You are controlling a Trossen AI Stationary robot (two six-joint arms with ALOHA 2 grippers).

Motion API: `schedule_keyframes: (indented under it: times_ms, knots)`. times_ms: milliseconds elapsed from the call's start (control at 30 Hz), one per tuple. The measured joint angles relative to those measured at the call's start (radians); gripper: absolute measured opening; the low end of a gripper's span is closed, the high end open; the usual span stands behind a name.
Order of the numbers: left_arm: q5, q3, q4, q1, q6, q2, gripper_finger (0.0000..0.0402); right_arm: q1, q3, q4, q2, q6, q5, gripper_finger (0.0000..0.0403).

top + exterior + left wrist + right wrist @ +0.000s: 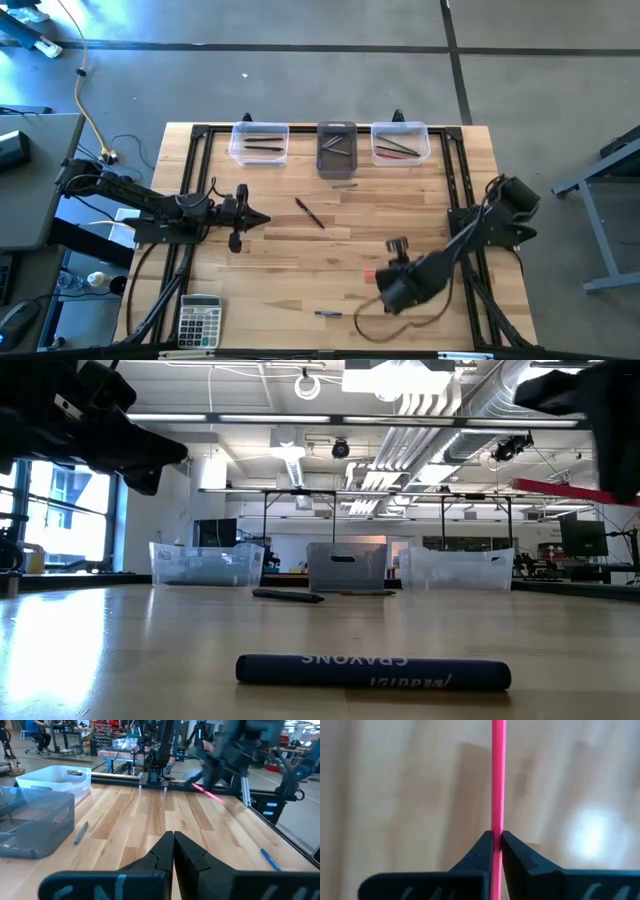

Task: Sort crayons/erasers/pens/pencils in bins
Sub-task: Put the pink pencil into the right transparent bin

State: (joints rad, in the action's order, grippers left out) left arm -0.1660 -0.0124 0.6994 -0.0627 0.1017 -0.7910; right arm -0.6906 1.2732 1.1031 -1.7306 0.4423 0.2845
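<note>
- Jaws of my right gripper (493, 851) were clamped on a pink stick (498, 780), which ran straight out between the fingertips; in the high view that gripper (398, 245) hung over the desk's (400, 205) near right part.
- Jaws of my left gripper (173, 851) were pressed together on nothing, above the desk's left side (262, 219), pointing toward the middle.
- Sorting looked partly done: the left clear bin (259, 142), the grey bin (336, 148) and the right clear bin (400, 141) at the far edge each held a few sticks.
- Left out on the desk were a dark pen (309, 213) near the middle, just beyond my left gripper's tip, a grey stick (345, 184) just before the grey bin, and a blue crayon (328, 313) near the front edge.
- All three bins stood well apart from the stick I held, so I judged a carry across the desk was due.
</note>
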Motion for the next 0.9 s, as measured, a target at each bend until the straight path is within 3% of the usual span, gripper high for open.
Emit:
schedule_keyframes:
  times_ms: [200, 467, 800, 900]
  knots:
    - [-0.012, 0.000, 0.000, -0.022, 0.000, 0.000, 0.0000, 0.160, 0.000, 0.075, 0.080, -0.127, 0.098, 0.0012]
    - [-0.030, 0.000, 0.000, -0.031, -0.008, 0.000, 0.0000, 0.470, -0.025, 0.062, 0.195, -0.397, 0.240, 0.0012]
    - [-0.029, 0.000, 0.000, -0.031, -0.017, 0.000, 0.0000, 0.966, -0.297, -0.353, 0.388, -0.833, 0.253, 0.0012]
    - [-0.029, 0.000, 0.001, -0.031, -0.016, 0.000, 0.0000, 1.119, -0.358, -0.476, 0.396, -0.930, 0.197, 0.0012]
